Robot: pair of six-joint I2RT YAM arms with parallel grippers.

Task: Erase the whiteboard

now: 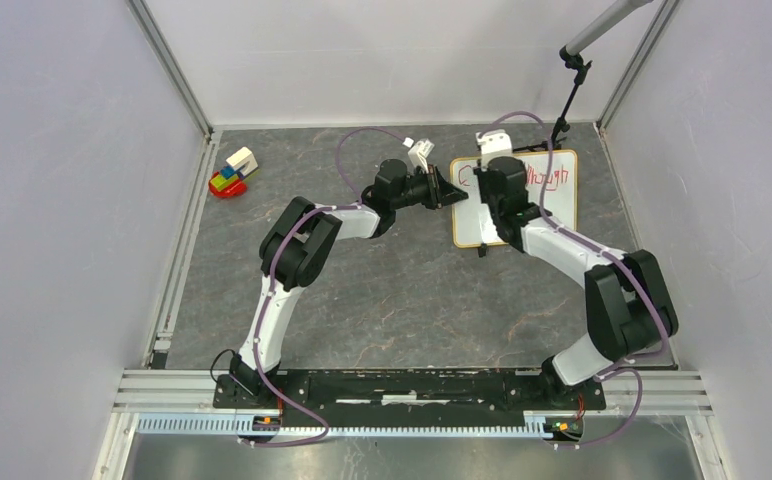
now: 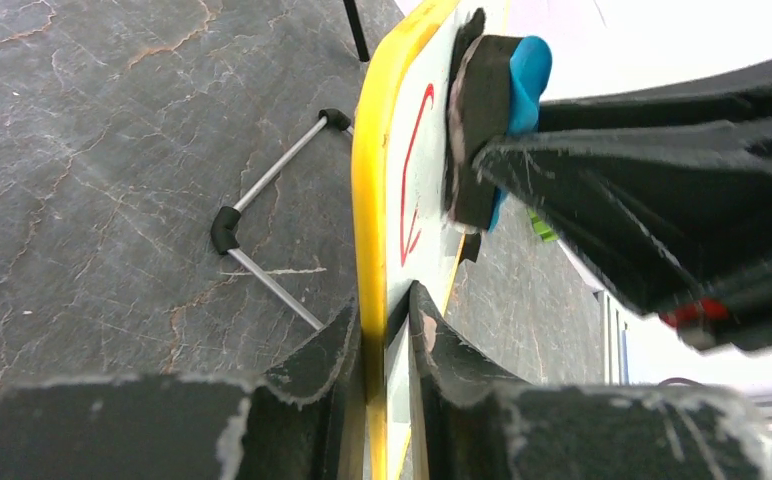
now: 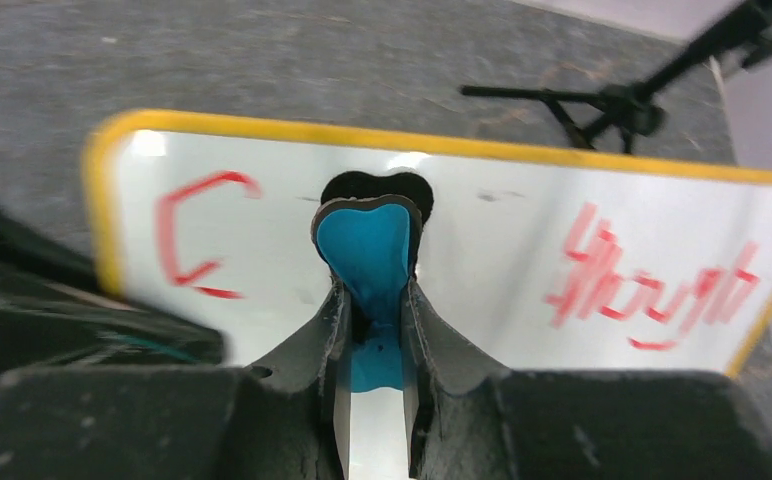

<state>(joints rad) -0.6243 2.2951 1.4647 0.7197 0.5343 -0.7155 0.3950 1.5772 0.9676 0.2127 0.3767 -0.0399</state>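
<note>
Two left fingers (image 2: 327, 365), clamped on whiteboard (image 2: 370, 200) edge

Dark marbled tabletop (image 1: 392, 300) spreading across the scene, small pile of coloured blocks (image 1: 234, 170) sitting on a red dish (image 1: 220, 188) at the far left, thin black stand (image 1: 568, 95) rising at the far right, silver rail (image 1: 162, 388) running along the near edge, pale walls (image 1: 62, 200) closing in left, far and right.

Overhead and wrist close-ups on whiteboard (image 1: 559, 205)

Two white-shelled arms (image 1: 267, 310), black joint housings (image 1: 302, 245), looping purple cables (image 1: 339, 160), scuffed black pincer fingers (image 2: 307, 375)
</note>
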